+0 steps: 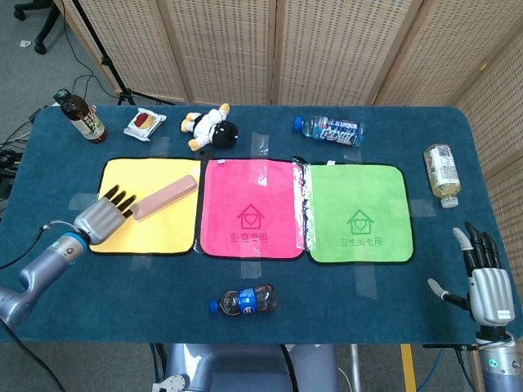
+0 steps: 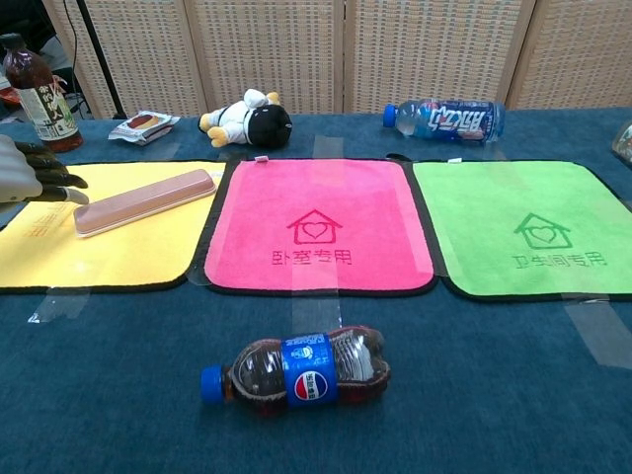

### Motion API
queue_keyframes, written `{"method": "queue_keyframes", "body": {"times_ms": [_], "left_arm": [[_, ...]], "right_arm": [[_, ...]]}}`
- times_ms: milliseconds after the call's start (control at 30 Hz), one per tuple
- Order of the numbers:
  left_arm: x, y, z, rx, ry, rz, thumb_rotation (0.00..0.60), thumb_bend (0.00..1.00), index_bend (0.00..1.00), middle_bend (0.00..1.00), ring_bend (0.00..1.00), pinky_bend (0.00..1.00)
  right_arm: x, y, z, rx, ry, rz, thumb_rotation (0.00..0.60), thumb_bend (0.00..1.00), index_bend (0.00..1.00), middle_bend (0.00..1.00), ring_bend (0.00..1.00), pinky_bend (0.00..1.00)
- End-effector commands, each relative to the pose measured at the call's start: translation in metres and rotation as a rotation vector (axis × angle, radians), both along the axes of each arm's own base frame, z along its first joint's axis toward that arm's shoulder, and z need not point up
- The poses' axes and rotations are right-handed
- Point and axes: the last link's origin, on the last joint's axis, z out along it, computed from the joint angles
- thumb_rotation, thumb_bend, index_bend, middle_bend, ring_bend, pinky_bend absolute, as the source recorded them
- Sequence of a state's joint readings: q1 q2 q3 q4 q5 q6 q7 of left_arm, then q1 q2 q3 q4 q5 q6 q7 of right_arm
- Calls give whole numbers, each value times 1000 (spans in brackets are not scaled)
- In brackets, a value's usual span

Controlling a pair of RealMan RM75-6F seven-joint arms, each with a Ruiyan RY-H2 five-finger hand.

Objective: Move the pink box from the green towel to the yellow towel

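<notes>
Left hand (image 1: 105, 215) first: from my seat its fingers look spread and holding nothing, moving at the 9 o'clock edge of the yellow towel (image 1: 163, 233), dark fingertips (image 2: 51, 179) just beside the near end of the pink box (image 1: 165, 198); whether they touch it I cannot tell. Right hand (image 1: 484, 282) sits at the table's 4 o'clock corner, fingers apart and upright, empty.

Largest down: the blue table (image 1: 343, 310) carries three towels in a row, yellow at 9 o'clock, the pink towel (image 1: 252, 209) in the centre, the green towel (image 1: 358, 212) at 3 o'clock. The pink box lies flat on the yellow towel, slanting towards 2 o'clock, well apart from the green one.

At 6 o'clock I see a cola bottle (image 2: 301, 368) on its side. A water bottle (image 1: 330, 129) lies at 1 o'clock, a pale drink bottle (image 1: 442, 174) at 3 o'clock near the edge, a dark bottle (image 1: 80, 116) upright at 10 o'clock. A plush toy (image 1: 212, 127) lies at 11 o'clock, with a snack packet (image 1: 145, 123) beside it.
</notes>
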State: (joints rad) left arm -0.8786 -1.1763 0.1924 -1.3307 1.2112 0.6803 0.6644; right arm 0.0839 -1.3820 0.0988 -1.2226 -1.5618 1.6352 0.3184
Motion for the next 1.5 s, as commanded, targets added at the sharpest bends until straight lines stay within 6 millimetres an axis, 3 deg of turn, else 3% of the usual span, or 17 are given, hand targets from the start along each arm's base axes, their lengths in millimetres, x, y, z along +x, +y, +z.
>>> {"method": "queue_keyframes", "body": {"times_ms": [33, 200, 367, 633, 833, 1000, 1267, 1500], "left_arm": [[-9, 1, 8, 29, 3, 24, 600, 930, 0, 0, 0, 0], [-15, 4, 14, 62, -5, 42, 600, 925, 0, 0, 0, 0], [-1, 8, 21, 125, -127, 15, 600, 868, 0, 0, 0, 0], [29, -2, 29, 245, -601, 41, 600, 440, 0, 0, 0, 0], [35, -35, 26, 313, -889, 31, 600, 170, 0, 0, 0, 0], [26, -72, 24, 338, -1006, 3, 600, 58, 0, 0, 0, 0], [7, -136, 25, 414, -1061, 71, 600, 43, 0, 0, 0, 0], [-12, -168, 23, 495, -1003, 89, 600, 54, 0, 0, 0, 0]], "right_arm": [[0, 1, 0, 1, 2, 1, 600, 160, 34, 0, 0, 0], [1, 1, -1, 2, 5, 3, 600, 159, 34, 0, 0, 0], [1, 1, -2, 5, 9, 4, 600, 160, 34, 0, 0, 0], [3, 1, -1, -3, 4, 11, 600, 156, 34, 0, 0, 0], [4, 3, 1, -7, 6, 21, 600, 156, 34, 0, 0, 0], [5, 5, 3, -7, 4, 15, 600, 156, 34, 0, 0, 0], [9, 8, 7, -4, 21, 18, 600, 147, 34, 0, 0, 0], [10, 12, 12, -7, 73, 23, 600, 150, 34, 0, 0, 0]]}}
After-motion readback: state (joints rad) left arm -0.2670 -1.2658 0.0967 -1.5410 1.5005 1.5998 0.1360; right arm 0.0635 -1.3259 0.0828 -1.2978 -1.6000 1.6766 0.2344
